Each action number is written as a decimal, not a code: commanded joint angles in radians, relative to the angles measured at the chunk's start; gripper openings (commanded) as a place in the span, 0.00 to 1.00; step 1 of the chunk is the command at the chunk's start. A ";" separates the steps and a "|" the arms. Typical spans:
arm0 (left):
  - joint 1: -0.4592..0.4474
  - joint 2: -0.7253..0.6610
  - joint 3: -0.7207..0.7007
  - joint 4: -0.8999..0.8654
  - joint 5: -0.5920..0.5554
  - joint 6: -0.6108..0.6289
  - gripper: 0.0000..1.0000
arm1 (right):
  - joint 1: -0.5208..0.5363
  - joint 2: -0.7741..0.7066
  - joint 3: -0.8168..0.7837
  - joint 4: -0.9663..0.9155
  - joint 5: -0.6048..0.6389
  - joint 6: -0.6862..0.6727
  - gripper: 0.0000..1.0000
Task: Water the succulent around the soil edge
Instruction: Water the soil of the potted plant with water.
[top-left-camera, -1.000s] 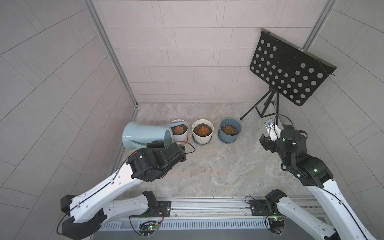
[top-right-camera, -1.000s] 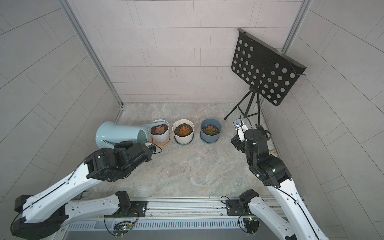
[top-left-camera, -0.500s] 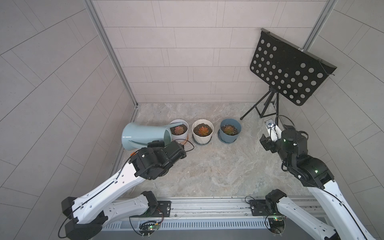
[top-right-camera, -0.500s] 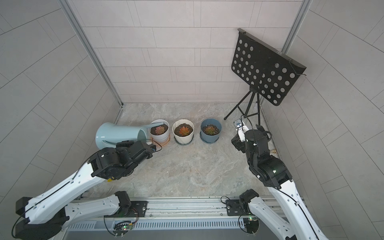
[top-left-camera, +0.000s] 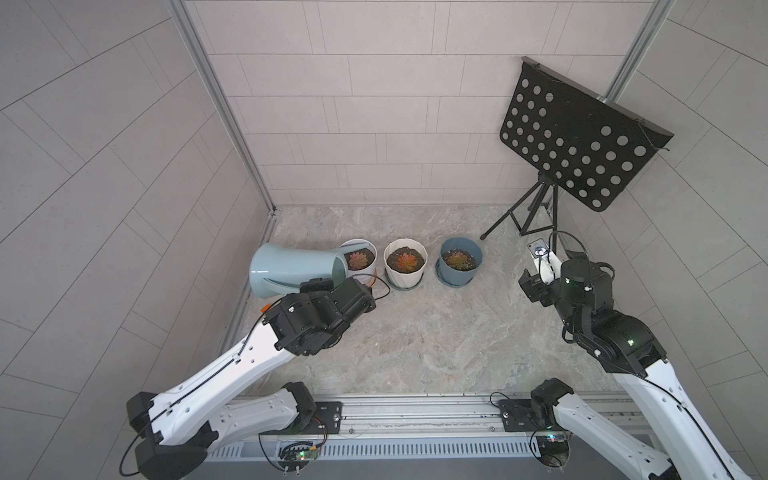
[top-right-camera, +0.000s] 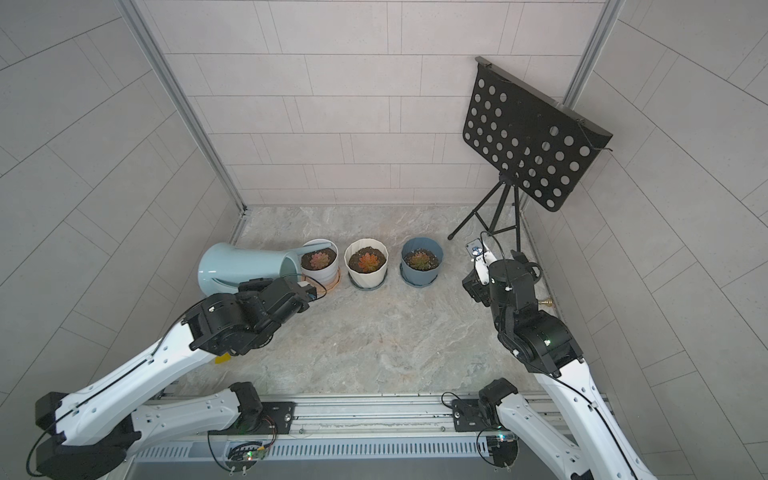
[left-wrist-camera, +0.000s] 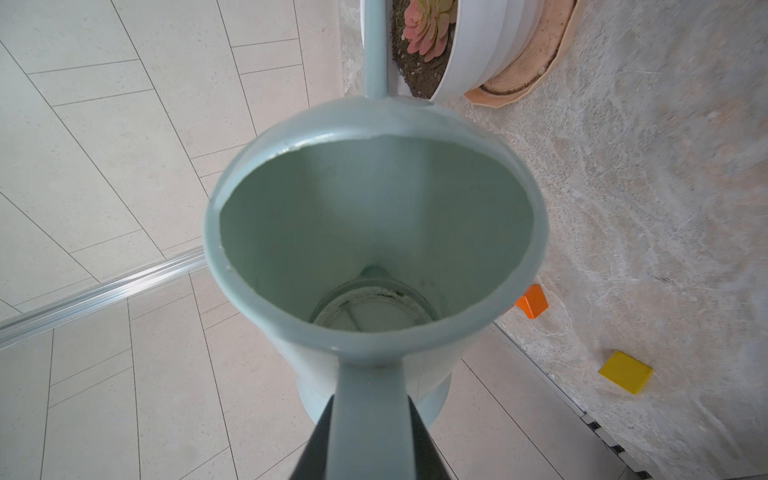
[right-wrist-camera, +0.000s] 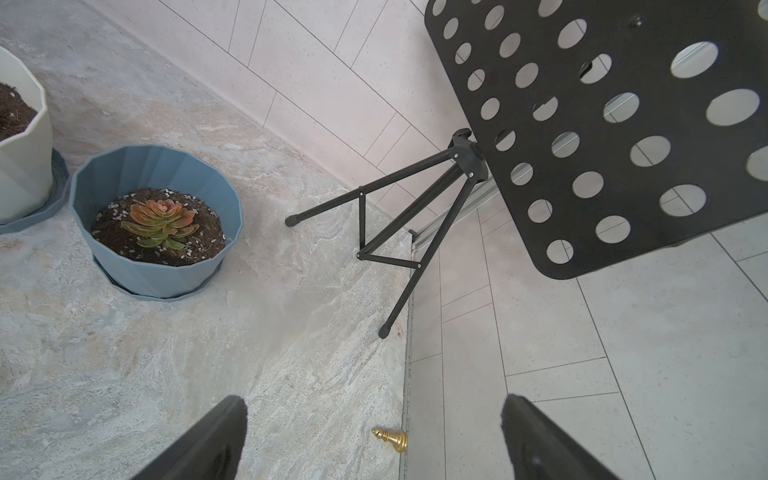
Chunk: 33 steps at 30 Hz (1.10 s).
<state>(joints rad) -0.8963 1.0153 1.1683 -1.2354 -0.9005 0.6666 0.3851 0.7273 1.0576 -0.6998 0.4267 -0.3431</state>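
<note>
A pale blue-green watering can (top-left-camera: 291, 268) (top-right-camera: 241, 266) lies tipped on its side at the back left. My left gripper (left-wrist-camera: 370, 436) is shut on its handle. The spout (left-wrist-camera: 374, 50) reaches over the rim of the leftmost white pot (top-left-camera: 368, 272), above the soil beside a pink-green succulent (top-left-camera: 358, 259) (left-wrist-camera: 428, 25). The spout's tip is cut off in the left wrist view, and I see no water stream. The inside of the can (left-wrist-camera: 374, 232) shows down to its bottom. My right gripper (right-wrist-camera: 374, 419) hangs open and empty at the far right, near the wall.
A cream faceted pot (top-left-camera: 405, 278) and a blue pot (top-left-camera: 459, 276) (right-wrist-camera: 156, 270), each with a succulent, stand to the right of the white one. A black music stand (top-left-camera: 582, 141) fills the back right. A gold chess piece (right-wrist-camera: 390, 438), an orange block (left-wrist-camera: 532, 301) and a yellow block (left-wrist-camera: 625, 372) lie on the floor.
My left wrist has crept slightly toward the pots while the can stays tipped over the white pot. The right arm has not moved.
</note>
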 joint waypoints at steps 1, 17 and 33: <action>0.016 -0.007 -0.005 0.030 -0.045 0.017 0.00 | -0.005 -0.008 -0.006 0.021 0.011 -0.005 1.00; 0.070 -0.036 -0.029 0.065 -0.043 0.053 0.00 | -0.005 -0.012 -0.009 0.023 0.016 -0.011 1.00; 0.091 -0.052 -0.036 0.065 -0.052 0.057 0.00 | -0.006 -0.016 -0.011 0.024 0.019 -0.013 1.00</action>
<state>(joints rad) -0.8158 0.9897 1.1389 -1.1786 -0.8944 0.7155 0.3851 0.7204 1.0569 -0.6994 0.4305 -0.3565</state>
